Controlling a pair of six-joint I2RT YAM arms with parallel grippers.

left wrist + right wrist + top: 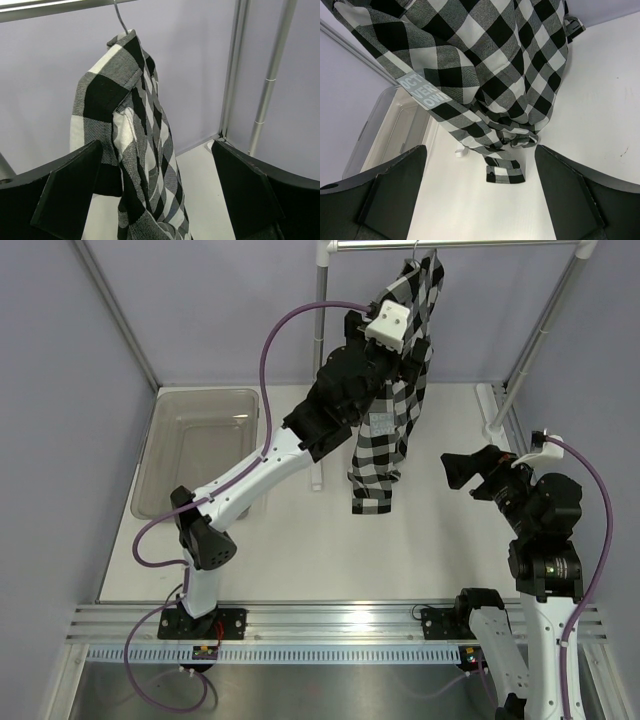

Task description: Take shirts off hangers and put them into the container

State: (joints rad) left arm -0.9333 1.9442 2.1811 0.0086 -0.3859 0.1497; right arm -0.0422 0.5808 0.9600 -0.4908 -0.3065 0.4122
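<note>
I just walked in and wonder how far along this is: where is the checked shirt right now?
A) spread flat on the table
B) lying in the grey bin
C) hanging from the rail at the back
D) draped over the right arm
C: the shirt hangs by its wire hook from the rail, apart from the bin.

Black-and-white checked shirt (384, 455) hangs on its hanger (119, 17); translucent grey container (200, 393) sits well to its left.
</note>
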